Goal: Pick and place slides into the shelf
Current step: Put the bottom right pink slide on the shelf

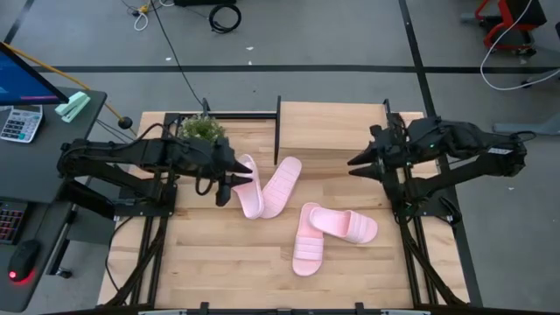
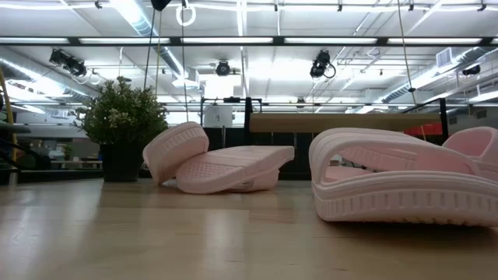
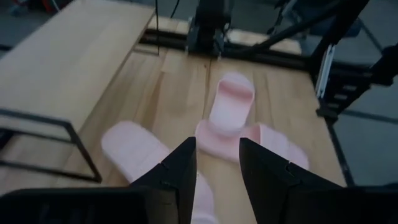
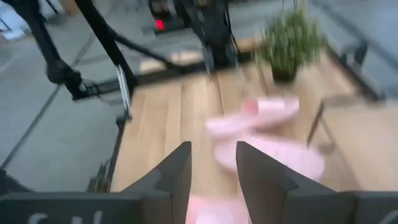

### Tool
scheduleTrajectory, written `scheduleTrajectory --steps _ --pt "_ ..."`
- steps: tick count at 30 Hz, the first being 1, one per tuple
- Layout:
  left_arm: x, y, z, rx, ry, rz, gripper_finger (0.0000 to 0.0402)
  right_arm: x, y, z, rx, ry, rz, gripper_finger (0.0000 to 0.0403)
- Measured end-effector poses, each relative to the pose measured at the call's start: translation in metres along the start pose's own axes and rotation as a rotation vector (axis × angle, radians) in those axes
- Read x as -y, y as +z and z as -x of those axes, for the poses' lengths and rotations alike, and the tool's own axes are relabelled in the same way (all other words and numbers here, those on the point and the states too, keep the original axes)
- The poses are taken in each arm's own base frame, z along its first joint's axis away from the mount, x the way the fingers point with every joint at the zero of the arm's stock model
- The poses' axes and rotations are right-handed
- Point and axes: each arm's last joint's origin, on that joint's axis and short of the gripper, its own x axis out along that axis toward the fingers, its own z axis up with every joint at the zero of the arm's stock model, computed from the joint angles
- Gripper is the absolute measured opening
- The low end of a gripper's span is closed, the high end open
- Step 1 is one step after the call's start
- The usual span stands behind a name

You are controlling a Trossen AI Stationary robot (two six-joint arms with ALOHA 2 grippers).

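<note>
Four slides lie on the tabletop, none on the shelf: one pair leans together in a V just in front of the shelf's left half, the other pair lies overlapped nearer the table's front edge. The left gripper hangs over the strap end of the leftmost slide; its wrist view shows the fingers parted, nothing between them, pink foam below. Judged step: picking this slide. A sound grip would close across one side wall or the strap, not the flat sole, and lift clear of the leaning partner before carrying it to the shelf. The right gripper is moving above the shelf's right front corner, fingers apart and empty.
</note>
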Motion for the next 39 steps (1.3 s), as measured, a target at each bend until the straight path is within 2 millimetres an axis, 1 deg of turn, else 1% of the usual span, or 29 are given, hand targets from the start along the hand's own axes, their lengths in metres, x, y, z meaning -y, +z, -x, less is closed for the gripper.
scheduleTrajectory --steps 5,9,15,19,22,25,31,36,39 --pt "-0.007 0.0 -0.001 -0.009 0.027 0.011 0.013 0.004 -0.012 -0.001 -0.122 -0.052 -0.197 0.0133" --pt "-0.013 0.001 -0.001 -0.005 0.053 0.026 0.0125 0.007 -0.021 -0.001 -0.214 -0.109 -0.329 0.0133" --pt "-0.023 0.003 -0.002 0.001 0.089 0.045 0.0123 0.011 -0.035 0.004 -0.349 -0.208 -0.453 0.0133" --pt "-0.027 0.004 -0.002 0.004 0.104 0.053 0.0128 0.012 -0.038 0.003 -0.378 -0.243 -0.512 0.0133" --pt "-0.029 0.004 -0.002 0.004 0.11 0.056 0.013 0.012 -0.037 -0.003 -0.387 -0.264 -0.541 0.0133" --pt "-0.029 0.004 -0.002 0.005 0.114 0.058 0.0128 0.012 -0.037 -0.013 -0.412 -0.287 -0.557 0.0133" --pt "-0.029 0.004 -0.002 0.002 0.113 0.06 0.0122 0.012 -0.044 -0.034 -0.54 -0.361 -0.61 0.0132" --pt "-0.03 0.002 -0.002 -0.02 0.118 0.063 0.0127 0.01 -0.05 -0.044 -0.621 -0.417 -0.62 0.0132" --pt "-0.03 -0.001 -0.002 -0.049 0.124 0.073 0.0132 0.008 -0.054 -0.047 -0.622 -0.445 -0.651 0.0132"
